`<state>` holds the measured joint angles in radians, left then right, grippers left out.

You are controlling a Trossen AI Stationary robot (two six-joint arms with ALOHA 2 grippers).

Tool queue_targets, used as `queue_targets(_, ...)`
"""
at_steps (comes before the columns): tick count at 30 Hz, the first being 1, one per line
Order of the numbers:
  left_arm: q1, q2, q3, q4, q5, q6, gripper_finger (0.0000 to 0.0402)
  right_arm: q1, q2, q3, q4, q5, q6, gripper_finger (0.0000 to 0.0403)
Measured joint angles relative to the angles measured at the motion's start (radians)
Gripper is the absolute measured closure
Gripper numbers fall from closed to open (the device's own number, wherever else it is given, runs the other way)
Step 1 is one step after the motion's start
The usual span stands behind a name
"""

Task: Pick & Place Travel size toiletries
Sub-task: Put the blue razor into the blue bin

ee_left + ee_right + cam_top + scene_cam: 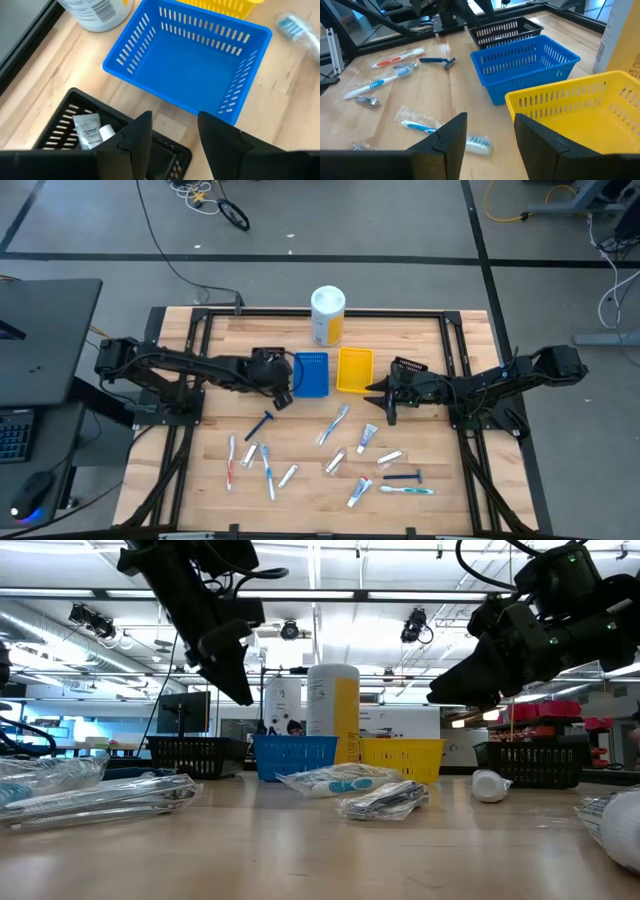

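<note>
Travel size toiletries lie scattered on the table's near half: a dark blue razor [262,423], toothbrushes [232,460] [407,490] and small tubes [367,438]. Two white tubes lie inside a black bin [65,120]. My left gripper [172,145] hangs open and empty above that bin's edge, next to the blue bin [311,373]. The blue bin shows nothing inside. My right gripper [490,135] stands open and empty beside the yellow bin's [355,370] near side.
A big white-and-yellow canister [328,315] stands behind the bins at the table's far edge. A second black bin [410,367] sits by the right arm. A wrapped toothbrush [445,132] lies just ahead of my right gripper. Bare wood shows between the bins and the scattered items.
</note>
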<state>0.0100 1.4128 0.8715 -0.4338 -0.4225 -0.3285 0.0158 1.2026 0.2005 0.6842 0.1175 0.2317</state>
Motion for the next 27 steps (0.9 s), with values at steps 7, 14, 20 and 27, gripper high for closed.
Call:
queue_targets(7, -0.039, 0.000, 0.000, 0.001, 0.048, -0.023, 0.0238, 0.000, 0.000, 0.000, 0.000, -0.072, 0.000, 0.0229)
queue_targets(14, -0.097, 0.000, -0.001, 0.045, 0.108, -0.035, 0.0240, 0.021, 0.000, 0.000, 0.000, -0.077, 0.000, 0.0229)
queue_targets(20, -0.153, 0.000, -0.001, 0.050, 0.148, -0.057, 0.0240, 0.066, 0.000, 0.000, 0.000, -0.078, -0.002, 0.0229)
queue_targets(27, -0.203, 0.000, -0.001, -0.107, 0.157, -0.304, 0.0240, 0.123, 0.000, 0.000, 0.000, -0.078, -0.003, 0.0229)
